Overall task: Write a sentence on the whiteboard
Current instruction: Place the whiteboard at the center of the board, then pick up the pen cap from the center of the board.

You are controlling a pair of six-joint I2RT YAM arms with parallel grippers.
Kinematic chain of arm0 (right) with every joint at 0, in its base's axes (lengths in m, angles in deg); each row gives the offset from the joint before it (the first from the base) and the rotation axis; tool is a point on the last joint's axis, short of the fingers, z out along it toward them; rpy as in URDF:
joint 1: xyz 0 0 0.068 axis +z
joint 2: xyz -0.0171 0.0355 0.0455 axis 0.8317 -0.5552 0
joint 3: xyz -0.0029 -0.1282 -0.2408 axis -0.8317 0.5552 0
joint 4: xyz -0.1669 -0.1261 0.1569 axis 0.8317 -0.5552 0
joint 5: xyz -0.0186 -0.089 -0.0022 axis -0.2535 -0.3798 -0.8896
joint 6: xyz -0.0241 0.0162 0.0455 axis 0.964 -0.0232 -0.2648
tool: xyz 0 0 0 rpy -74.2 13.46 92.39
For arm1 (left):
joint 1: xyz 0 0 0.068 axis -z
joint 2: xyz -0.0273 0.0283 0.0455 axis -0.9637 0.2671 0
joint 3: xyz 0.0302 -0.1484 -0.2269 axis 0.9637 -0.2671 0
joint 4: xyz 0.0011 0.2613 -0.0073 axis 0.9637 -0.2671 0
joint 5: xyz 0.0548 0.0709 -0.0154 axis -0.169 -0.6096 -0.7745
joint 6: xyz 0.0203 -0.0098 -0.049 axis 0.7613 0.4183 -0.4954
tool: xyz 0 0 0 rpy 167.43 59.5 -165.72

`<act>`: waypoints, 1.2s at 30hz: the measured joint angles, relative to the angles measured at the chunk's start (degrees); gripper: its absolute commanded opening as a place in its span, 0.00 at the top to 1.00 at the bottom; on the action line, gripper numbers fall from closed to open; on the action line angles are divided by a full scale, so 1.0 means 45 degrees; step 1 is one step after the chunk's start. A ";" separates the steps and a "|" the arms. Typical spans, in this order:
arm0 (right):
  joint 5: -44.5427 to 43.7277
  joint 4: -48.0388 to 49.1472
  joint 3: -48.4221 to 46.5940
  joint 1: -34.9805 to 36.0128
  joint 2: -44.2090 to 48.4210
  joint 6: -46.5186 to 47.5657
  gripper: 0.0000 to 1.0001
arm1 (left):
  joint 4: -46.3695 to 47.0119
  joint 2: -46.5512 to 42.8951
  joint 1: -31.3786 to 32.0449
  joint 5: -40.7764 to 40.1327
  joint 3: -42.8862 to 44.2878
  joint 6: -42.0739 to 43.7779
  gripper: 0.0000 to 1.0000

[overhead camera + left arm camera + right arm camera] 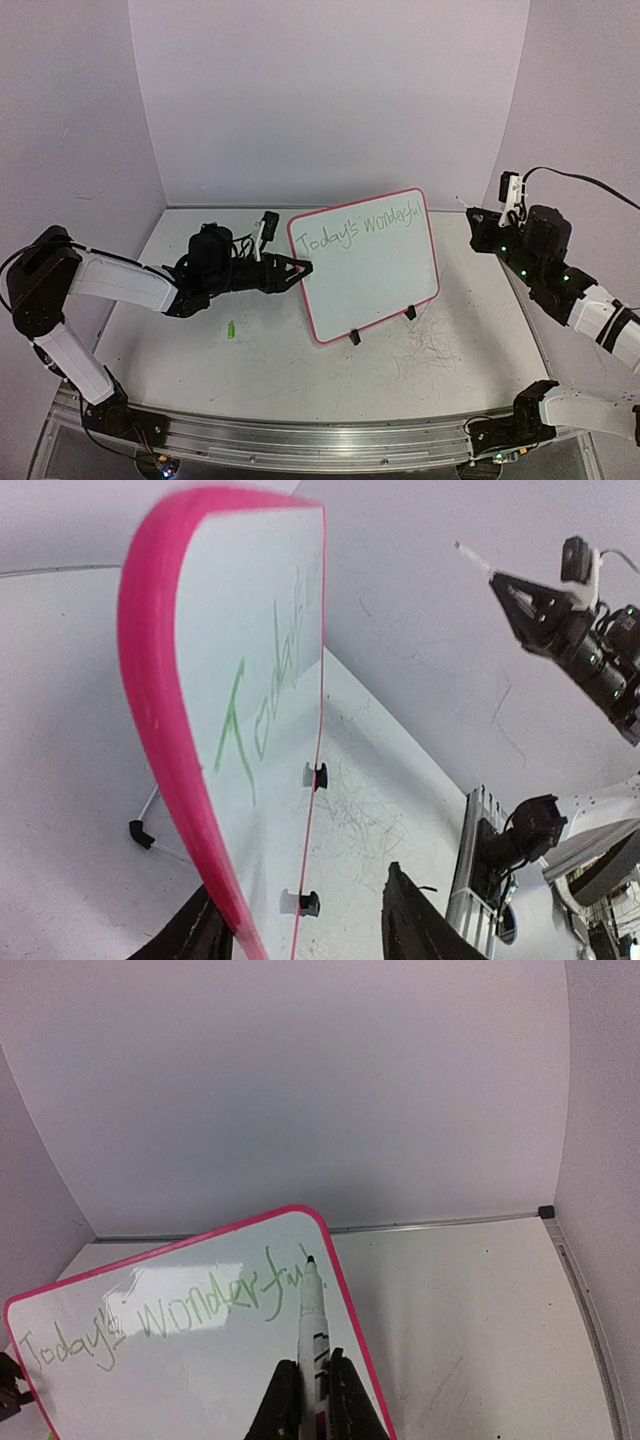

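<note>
Left gripper (303, 268) (top view): at the left edge of the whiteboard (372, 280), jaws on either side of its rim; their spread cannot be told from here.
Left arm (top view): stretched low over the tabletop (300, 375) from the near left corner, forearm about level, pointing right.
Right gripper (474, 215) (top view): held high just off the board's upper right corner, apart from it, with the arm folded up over the right edge.
Board's place (top view): standing on black clip feet (355, 337) near the middle of the tabletop.
Sentence (362, 232) (top view): thin green hand, "Today's wonderful", slanting up along the top rim.
Left fingers (410, 920) (left wrist view): spread, with the pink rim between them and the inner finger clear of the white face.
Writing (left wrist view): seen at a steep slant; "Today" can be made out.
Right fingers (345, 1400) (right wrist view): pressed together on a white marker (312, 1325), dark tip pointing forward.
Writing (right wrist view): "Today's wonderful" reads whole.
</note>
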 measured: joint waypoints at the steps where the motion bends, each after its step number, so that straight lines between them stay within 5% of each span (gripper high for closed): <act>1: 0.0080 -0.0240 0.0000 -0.0003 0.0000 0.0031 1.00 | -0.0156 -0.0261 0.0000 -0.0087 -0.0046 0.0015 0.37; 3: 0.0255 -0.0600 0.0000 -0.0005 0.0047 0.0055 1.00 | -0.0427 -0.0941 -0.0001 -0.0309 -0.0253 0.0077 0.22; 8: 0.0801 -0.0934 0.0000 -0.0005 0.0403 0.0040 1.00 | -0.1132 -0.3382 0.0000 -0.0974 -0.1311 0.0136 0.11; 14: 0.1507 -0.1169 0.0000 -0.0005 0.0483 -0.0093 1.00 | -0.2708 -0.6421 0.0000 -0.2134 -0.3069 -0.0554 0.10; 22: 0.2263 -0.1320 0.0000 -0.0005 0.0488 -0.0246 1.00 | -0.8277 -0.9552 -0.0010 -0.5039 -0.3460 -0.2642 0.18; 29: 0.3322 -0.1380 0.0000 -0.0005 0.0040 -0.0421 1.00 | -1.2281 -0.7058 0.0000 -0.5810 -0.2000 -0.3552 0.34; 36: 0.4071 -0.1403 0.0062 0.0007 -0.0163 -0.0601 1.00 | -1.3723 -0.4139 0.0000 -0.6277 -0.0791 -0.3426 0.48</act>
